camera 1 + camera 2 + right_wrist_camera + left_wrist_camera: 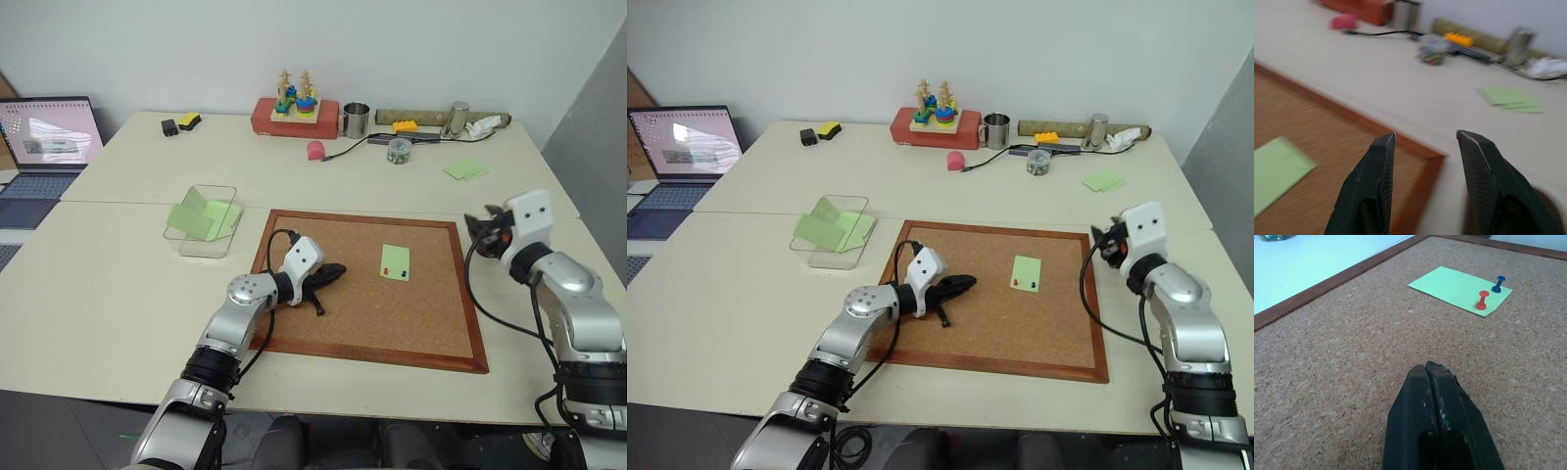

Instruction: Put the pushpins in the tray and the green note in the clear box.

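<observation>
Left gripper (331, 275) shut, empty, centre frame on corkboard (431, 323) | right gripper (1425, 142) parted, empty, right edge | green note (395, 261) pinned by red pushpin (1482, 299), blue pushpin (1498, 284)

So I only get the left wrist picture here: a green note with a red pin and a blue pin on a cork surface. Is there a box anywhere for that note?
Observer: Yes, a clear box sits on the table off the left side of the corkboard, with green slips already in it.
Operator: And what is the other arm doing?
Observer: The right gripper is open, by the corkboard's far right corner.
Operator: Is anything in it?
Observer: No, nothing sits between its fingers.
Operator: Any more pins around?
Observer: A small jar of pins stands at the back of the table.
</observation>
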Controlling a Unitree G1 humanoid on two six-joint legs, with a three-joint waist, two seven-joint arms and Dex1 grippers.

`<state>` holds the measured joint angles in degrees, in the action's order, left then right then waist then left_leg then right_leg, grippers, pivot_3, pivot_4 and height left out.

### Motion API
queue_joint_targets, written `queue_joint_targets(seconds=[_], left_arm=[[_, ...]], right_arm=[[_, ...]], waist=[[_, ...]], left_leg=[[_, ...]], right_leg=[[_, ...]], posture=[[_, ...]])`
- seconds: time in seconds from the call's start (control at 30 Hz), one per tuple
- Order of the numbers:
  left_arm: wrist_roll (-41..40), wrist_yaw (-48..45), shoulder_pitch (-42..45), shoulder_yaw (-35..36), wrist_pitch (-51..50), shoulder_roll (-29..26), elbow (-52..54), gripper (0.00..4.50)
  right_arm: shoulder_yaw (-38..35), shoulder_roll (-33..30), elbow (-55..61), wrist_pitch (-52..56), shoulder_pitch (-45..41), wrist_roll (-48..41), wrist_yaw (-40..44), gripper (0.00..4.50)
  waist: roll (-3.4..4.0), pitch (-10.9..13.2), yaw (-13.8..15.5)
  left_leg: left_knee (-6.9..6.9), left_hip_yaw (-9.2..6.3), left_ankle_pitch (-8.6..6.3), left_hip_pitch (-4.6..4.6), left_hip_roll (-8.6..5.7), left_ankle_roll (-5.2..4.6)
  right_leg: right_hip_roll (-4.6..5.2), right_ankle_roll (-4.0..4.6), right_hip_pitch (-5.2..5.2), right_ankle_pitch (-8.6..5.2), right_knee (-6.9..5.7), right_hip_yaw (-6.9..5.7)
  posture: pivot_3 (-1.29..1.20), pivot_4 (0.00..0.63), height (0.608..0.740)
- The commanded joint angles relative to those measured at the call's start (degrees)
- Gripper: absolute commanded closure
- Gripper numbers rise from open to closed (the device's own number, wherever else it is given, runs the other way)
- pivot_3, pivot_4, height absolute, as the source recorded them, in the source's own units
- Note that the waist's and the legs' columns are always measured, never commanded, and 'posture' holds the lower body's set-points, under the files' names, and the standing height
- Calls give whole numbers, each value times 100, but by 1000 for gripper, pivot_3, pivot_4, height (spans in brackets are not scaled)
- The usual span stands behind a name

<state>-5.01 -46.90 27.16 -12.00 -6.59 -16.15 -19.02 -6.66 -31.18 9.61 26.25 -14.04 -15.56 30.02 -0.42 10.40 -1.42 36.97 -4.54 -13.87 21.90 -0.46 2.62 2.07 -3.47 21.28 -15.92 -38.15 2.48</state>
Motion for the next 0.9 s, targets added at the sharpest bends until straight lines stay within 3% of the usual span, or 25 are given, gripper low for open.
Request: queue_joint_targets(seconds=[0.03, 0.3, 0.63, 0.9], left_arm=[[184, 23, -71, -154, -54, 3, -294, 4500], [198, 3, -67, -167, -48, -35, -320, 4500], [197, 0, -80, -167, -84, -60, -294, 4500], [208, 7, -122, -177, -106, -88, -240, 4500]], right_arm=[[333, 6, 637, 67, 300, -324, 529, 2429], [885, 270, 163, -405, 314, 57, 602, 2429], [1026, 524, -589, -1049, 151, 328, 652, 2429], [938, 601, -794, -1339, 259, 302, 649, 3958]], waist=[[0, 0, 1], [-1, 0, 2], [-1, 1, 4], [-2, 1, 3]], left_leg=[[0, -1, 0, 0, 0, 0], [0, 0, 0, 0, -1, 0], [-1, 0, 0, 0, -1, 1], [-2, 0, 0, 0, -1, 1]], right_leg=[[0, 0, -1, 0, 2, 0], [2, -8, -6, 4, 16, -1], [3, -8, -6, 4, 19, -1], [3, -8, -6, 4, 19, -1]], posture=[[0, 150, 740], [0, 150, 740], [0, 150, 740], [0, 150, 740]])
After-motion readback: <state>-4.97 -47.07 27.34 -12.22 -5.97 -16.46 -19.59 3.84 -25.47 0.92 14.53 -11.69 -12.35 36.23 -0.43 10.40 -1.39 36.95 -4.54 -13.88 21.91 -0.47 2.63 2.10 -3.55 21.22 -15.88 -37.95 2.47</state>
